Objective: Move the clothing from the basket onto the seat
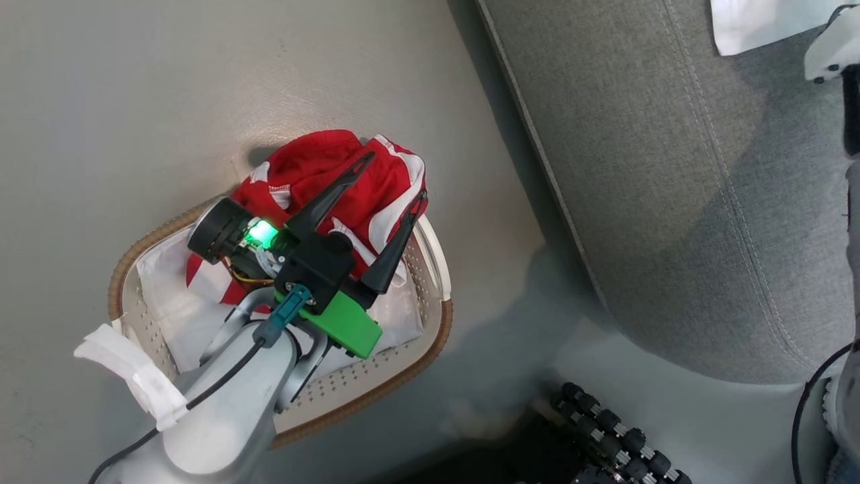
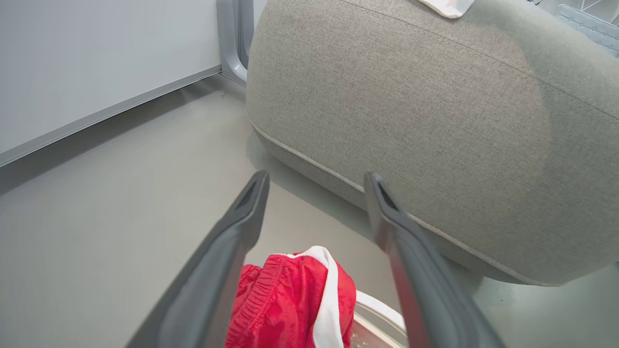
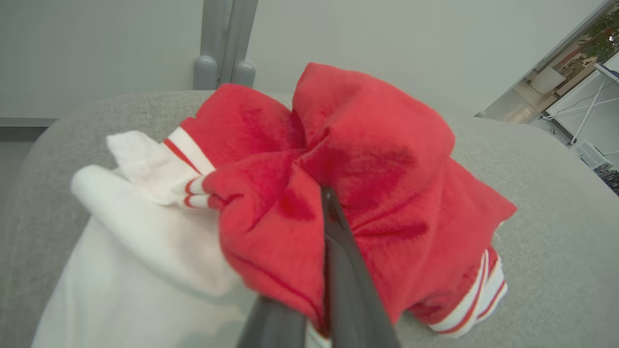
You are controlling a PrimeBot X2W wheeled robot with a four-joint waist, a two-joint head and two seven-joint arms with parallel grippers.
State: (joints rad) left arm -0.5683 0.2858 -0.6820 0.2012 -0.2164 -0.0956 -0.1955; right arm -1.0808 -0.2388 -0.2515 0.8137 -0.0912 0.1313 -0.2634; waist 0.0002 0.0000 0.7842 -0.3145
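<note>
1. Head view: a bright red sports garment (image 1: pixel 316 168) with white stripes lies bunched at the far end of a small oval off-white perforated plastic basket (image 1: pixel 445 316) with a brown woven rim. It rests on the basket's white cloth liner (image 1: pixel 168 296). The left pincer (image 1: pixel 396 175) hovers over the garment with its two dark fingers spread apart. The basket stands on the pale grey floor (image 1: pixel 134 101), which is bare to its left and beyond it. The large grey fabric-upholstered seat (image 1: pixel 672 168), with rounded edges and stitched seams, rises near the basket's right side.
2. Left wrist view: the red sports garment shows an elastic gathered band and white trim. It sits low between the parted fingers and I cannot tell whether they touch it. The seat's rounded side fills the right, and open floor runs left to a pale wall (image 2: pixel 96 58).
3. Right wrist view: the right pincer (image 3: pixel 329 208) is clamped on a crumpled red jersey (image 3: pixel 367 159) with white panels and striped cuffs. The jersey lies on top of the seat, with bare grey cushion around it.
</note>
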